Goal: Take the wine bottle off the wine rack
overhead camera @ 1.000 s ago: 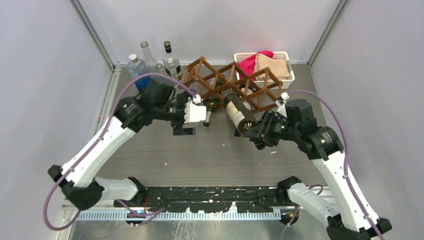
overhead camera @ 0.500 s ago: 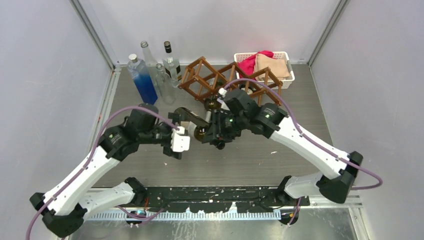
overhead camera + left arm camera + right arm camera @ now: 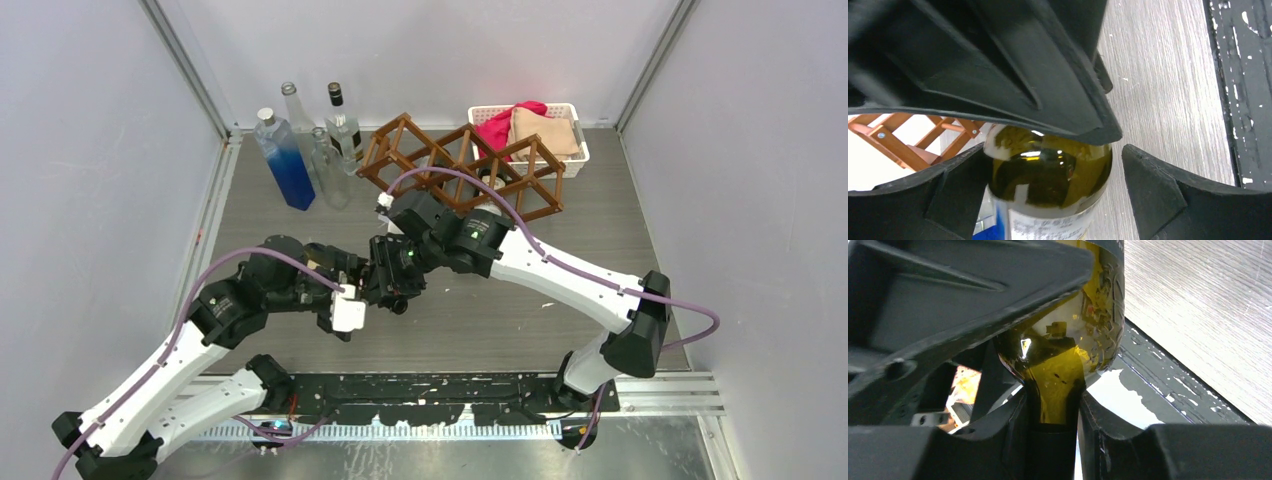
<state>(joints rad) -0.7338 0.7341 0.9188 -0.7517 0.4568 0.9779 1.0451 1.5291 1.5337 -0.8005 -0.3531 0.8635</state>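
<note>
Grey wood-grain boards make up the table (image 3: 570,235), which is closed in by plain pale walls (image 3: 450,50), with a black rail (image 3: 450,385) of chipped paint along its near edge. The wine rack (image 3: 462,165) stands at the back, just beside a white basket (image 3: 583,150) holding pink and tan cloths. A cluster of glass bottles (image 3: 300,150), one of them blue, stands in the back-left corner.

Both arms meet over the middle of the table, well apart from the rack. The wine bottle (image 3: 1073,340), of olive-green glass, is off the rack and held between them. The right gripper (image 3: 1050,412) is clamped tight on its neck, a finger pressed to either side. The left gripper (image 3: 1053,160) is spread wider than the bottle's body. One finger seems to touch the glass, though the close view makes that hard to judge, and bare table shows between the glass and the other finger. From above, the two grippers hide most of the bottle.
</note>
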